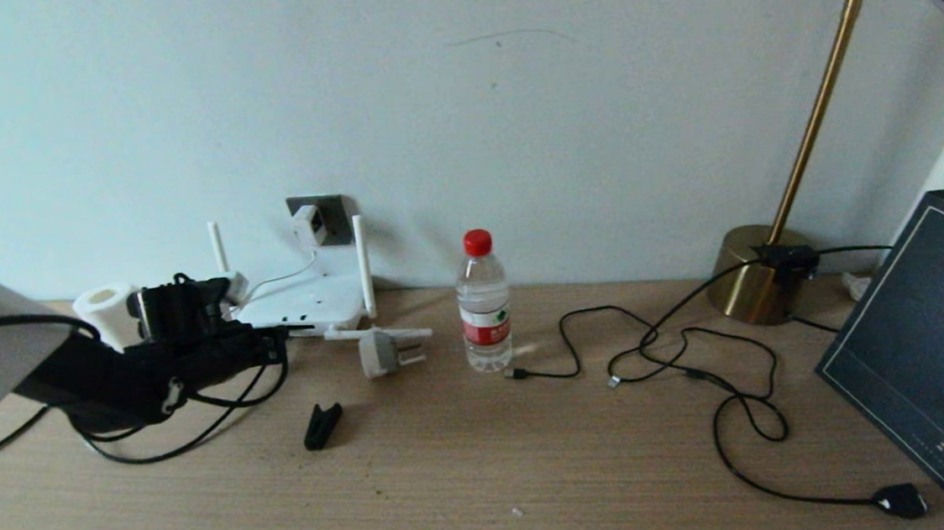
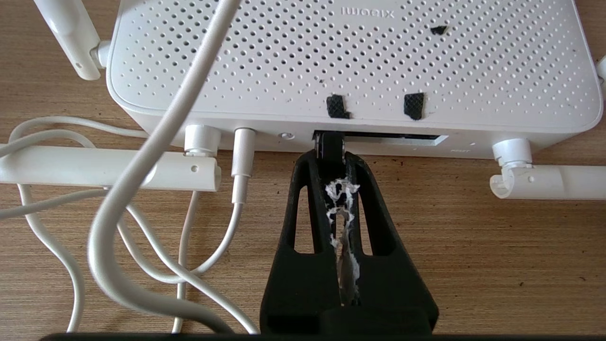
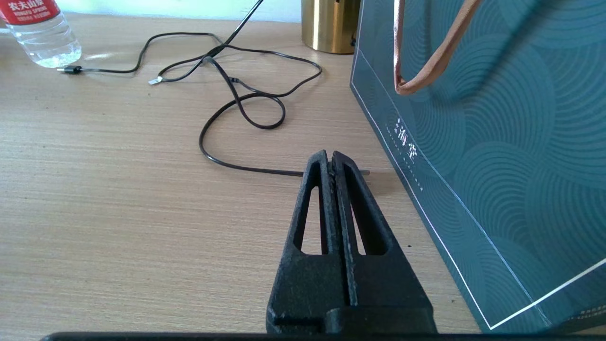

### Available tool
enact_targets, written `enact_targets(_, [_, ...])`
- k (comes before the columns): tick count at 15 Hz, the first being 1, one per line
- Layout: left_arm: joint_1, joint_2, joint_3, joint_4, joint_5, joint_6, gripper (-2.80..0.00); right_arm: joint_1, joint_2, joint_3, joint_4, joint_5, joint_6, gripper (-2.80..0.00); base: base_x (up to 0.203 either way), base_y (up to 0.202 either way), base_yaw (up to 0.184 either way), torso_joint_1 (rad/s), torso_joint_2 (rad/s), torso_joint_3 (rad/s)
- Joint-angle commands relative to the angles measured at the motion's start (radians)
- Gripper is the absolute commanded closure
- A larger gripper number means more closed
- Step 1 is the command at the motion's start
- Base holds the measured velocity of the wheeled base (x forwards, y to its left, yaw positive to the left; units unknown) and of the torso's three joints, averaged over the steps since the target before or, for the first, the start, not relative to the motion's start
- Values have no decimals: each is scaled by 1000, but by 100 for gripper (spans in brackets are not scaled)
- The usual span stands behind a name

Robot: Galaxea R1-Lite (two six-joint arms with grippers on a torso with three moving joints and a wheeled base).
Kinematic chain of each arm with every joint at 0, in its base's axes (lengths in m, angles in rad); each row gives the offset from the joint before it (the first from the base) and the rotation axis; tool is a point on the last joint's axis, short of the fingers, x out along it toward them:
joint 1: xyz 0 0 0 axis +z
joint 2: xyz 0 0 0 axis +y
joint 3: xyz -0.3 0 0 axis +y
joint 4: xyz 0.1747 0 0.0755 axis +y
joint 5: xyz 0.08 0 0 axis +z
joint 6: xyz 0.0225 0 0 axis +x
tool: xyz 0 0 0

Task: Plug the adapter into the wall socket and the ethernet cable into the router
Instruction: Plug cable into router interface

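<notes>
The white router [image 1: 306,302] lies against the wall with its antennas [image 1: 362,261] partly upright. Above it the white adapter [image 1: 308,224] sits in the dark grey wall socket [image 1: 333,213], and its thin cord [image 1: 288,278] drops to the router. My left gripper [image 1: 280,339] is at the router's front edge. In the left wrist view this left gripper [image 2: 330,158] is shut on the ethernet cable's black plug [image 2: 330,143], whose tip is in the left end of the router's dark slot [image 2: 393,137]. The black ethernet cable [image 1: 199,438] loops under my left arm. My right gripper [image 3: 330,158] is shut on nothing, beside a teal bag [image 3: 497,142].
A round white-grey plug [image 1: 382,352] and a small black clip [image 1: 322,426] lie before the router. A water bottle [image 1: 483,302] stands mid-table. Thin black cables [image 1: 681,350] trail from the brass lamp base [image 1: 755,276] to a flat black oval piece [image 1: 899,501]. White cords [image 2: 118,227] tangle by the router.
</notes>
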Motion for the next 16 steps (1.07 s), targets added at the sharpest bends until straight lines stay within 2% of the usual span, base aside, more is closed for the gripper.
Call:
enact_targets(1, [-2, -10, 2, -6, -1, 1, 0, 0, 1, 0, 0, 0, -1, 0, 0, 0, 0, 0, 0, 0])
enact_targets(6, [-3, -42, 1, 43, -3, 9, 0, 0, 1, 0, 0, 0, -1, 0, 0, 0, 0, 0, 0, 0])
enact_targets(16, [-3, -28, -18, 59, -1, 16, 0, 0, 1, 0, 0, 0, 1, 0, 0, 0, 0, 0, 0, 0])
